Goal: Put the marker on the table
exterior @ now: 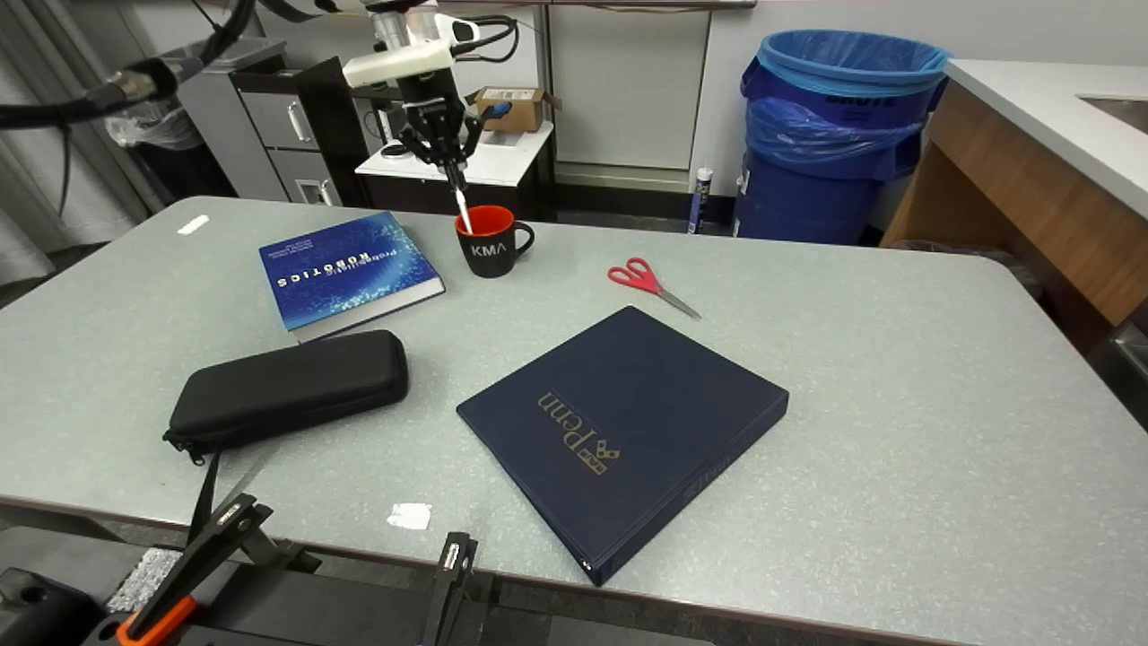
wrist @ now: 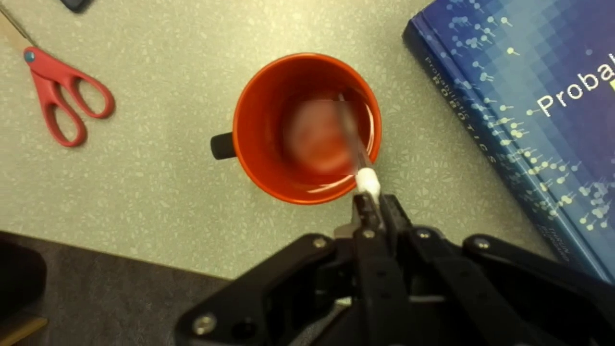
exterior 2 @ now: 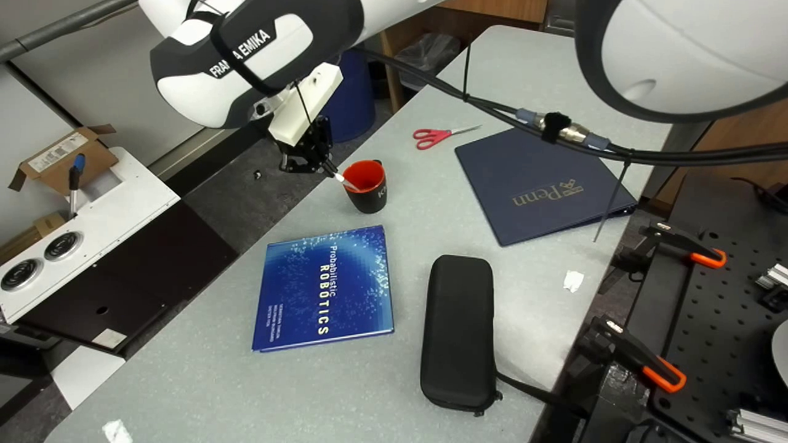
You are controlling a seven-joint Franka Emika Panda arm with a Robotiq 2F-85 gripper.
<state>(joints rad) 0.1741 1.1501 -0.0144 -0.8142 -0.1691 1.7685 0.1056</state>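
The gripper had the marker pinched, kinda slanted, lower end poking down into that black mug with the red inside. Mug was just standing on the table near the blue book.

Blue book — "Probabilistic Robotics", binder — "Penn", mug lettered "KMΛ", arm "FRANKA EMIKA", bin "BRUTE"

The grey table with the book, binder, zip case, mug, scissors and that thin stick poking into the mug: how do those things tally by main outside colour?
Blue: 2 (book, navy binder)
Black: 2 (zip case; mug, red inside)
Red-handled: 1 (scissors)
Whitish: 1 (marker, held by the gripper)
Total: 6
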